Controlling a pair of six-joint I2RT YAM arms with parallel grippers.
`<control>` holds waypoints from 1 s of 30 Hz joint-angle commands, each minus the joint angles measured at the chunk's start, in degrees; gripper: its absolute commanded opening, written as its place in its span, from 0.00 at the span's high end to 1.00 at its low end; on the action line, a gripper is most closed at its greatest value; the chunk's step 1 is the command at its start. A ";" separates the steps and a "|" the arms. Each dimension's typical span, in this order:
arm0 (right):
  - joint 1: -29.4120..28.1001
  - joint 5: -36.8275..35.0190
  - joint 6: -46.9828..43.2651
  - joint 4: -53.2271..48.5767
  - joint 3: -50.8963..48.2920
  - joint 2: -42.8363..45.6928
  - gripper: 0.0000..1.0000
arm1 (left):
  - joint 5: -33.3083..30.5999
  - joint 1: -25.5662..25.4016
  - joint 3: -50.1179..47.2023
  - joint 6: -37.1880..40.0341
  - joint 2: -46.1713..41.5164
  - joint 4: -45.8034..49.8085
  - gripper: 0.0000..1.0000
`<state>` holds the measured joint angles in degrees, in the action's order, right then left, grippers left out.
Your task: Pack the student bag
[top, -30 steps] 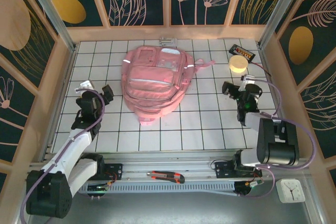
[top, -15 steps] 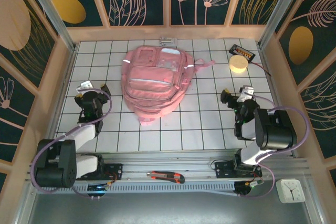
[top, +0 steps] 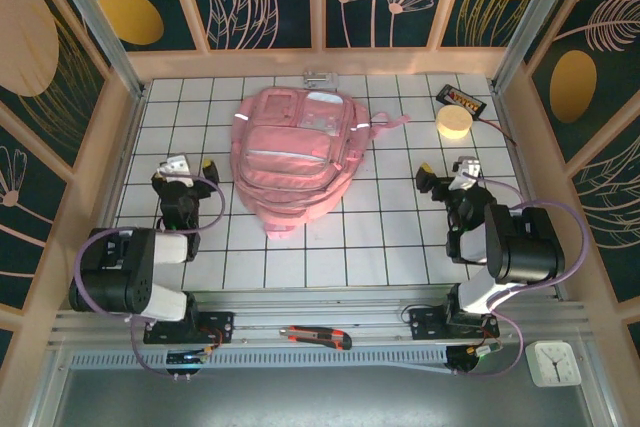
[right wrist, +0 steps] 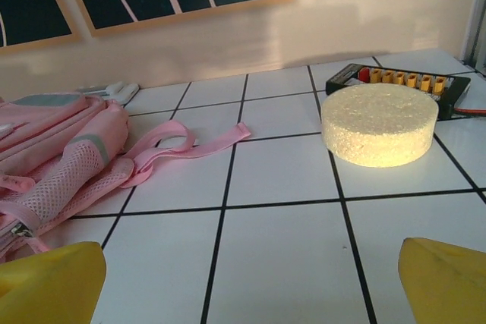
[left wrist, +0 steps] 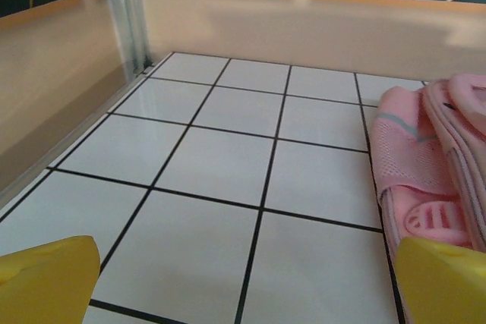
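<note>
The student bag (top: pixel 295 157) is a large pink backpack lying flat at the middle back of the tiled table, zipped pockets up, with a strap trailing to its right. My left gripper (top: pixel 190 169) hovers above the tiles to its left, open, with nothing between its yellow fingertips. In the left wrist view the gripper (left wrist: pixel 247 286) faces bare tiles and the bag's edge (left wrist: pixel 433 157) is at the right. My right gripper (top: pixel 445 179) hovers to the bag's right, open and empty. The right wrist view has that gripper (right wrist: pixel 250 286) facing the bag (right wrist: pixel 61 149) and its strap.
A pale yellow round foam disc (top: pixel 453 123) (right wrist: pixel 378 123) lies at the back right, with a black case of orange pieces (top: pixel 462 100) (right wrist: pixel 402 80) behind it. A small pale clip (top: pixel 320 77) lies behind the bag. A box cutter (top: pixel 315 336) and a white clock (top: pixel 553 363) lie beyond the table's near edge.
Both arms have folded back over their bases. The left gripper came down a little; the right one barely moved. The bag has not moved.
</note>
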<state>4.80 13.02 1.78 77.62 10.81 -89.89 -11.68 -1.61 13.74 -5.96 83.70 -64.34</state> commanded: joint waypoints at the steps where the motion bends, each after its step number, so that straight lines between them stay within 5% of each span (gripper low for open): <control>1: 0.21 0.27 -1.30 0.61 0.96 -0.03 0.01 | 4.76 0.38 -2.50 2.66 3.24 -13.06 0.01; 9: -2.38 -10.16 -0.90 -1.95 2.04 0.15 0.01 | -0.16 0.46 -0.38 0.85 3.34 -8.89 0.01; 30: -2.40 -10.12 -0.90 -1.76 1.89 0.28 0.01 | -0.27 0.46 -0.91 1.07 3.31 -10.15 0.01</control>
<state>2.72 4.27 1.78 75.55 11.97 -89.89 -11.44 -1.58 12.43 -4.75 86.85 -70.57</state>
